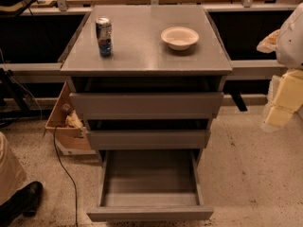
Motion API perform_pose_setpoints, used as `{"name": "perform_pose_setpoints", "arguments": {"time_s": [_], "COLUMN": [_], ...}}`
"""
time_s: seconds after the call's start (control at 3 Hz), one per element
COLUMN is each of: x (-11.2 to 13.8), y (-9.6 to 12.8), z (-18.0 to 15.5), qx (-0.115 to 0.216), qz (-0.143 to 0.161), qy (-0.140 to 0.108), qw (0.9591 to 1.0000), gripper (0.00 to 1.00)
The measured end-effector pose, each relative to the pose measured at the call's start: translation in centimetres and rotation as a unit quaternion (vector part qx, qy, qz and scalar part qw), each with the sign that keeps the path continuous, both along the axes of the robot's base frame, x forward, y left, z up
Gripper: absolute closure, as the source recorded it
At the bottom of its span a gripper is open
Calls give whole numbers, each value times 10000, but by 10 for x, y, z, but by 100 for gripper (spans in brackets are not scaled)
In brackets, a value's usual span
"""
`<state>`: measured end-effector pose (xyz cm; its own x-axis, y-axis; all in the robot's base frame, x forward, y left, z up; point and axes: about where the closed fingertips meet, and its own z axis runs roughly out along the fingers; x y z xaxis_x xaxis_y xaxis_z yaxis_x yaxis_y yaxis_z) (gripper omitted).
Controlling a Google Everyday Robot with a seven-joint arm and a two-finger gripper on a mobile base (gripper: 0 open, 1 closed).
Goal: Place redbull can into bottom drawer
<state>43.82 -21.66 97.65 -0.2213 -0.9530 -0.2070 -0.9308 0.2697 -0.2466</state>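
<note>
The gripper (pixel 284 103), a pale yellowish shape, hangs just off the side of the flat grey worktop (pixel 142 56). I cannot tell whether it is open or closed, but it carries no can. The slim blue-and-silver metal redbull can (pixel 103 36) stands upright on the worktop, well apart from the gripper, with a shallow white round bowl (pixel 179 37) sitting between them. The bottom drawer (pixel 150 213), a wide shallow grey tray, is pulled out, lower than the gripper and off towards the can's side. To my eye the pick-up has not begun. The next move calls for crossing past the bowl without knocking it, then meeting the can's body squarely, since something so tall and narrow could tip.
</note>
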Motion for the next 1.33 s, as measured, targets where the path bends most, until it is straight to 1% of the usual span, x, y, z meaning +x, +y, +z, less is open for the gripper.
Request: {"name": "perform_pose_setpoints", "arguments": {"time_s": [0.33, 0.67, 1.0, 1.33], "x": [0, 24, 70, 117], "y": [0, 20, 54, 83], "z": [0, -20, -44, -60], "qx": [1, 140, 402, 636], "qz": [1, 144, 429, 670], "qy": [0, 19, -81, -252], "qw": [10000, 9998, 9982, 9954], "gripper": [0, 0, 0, 0]}}
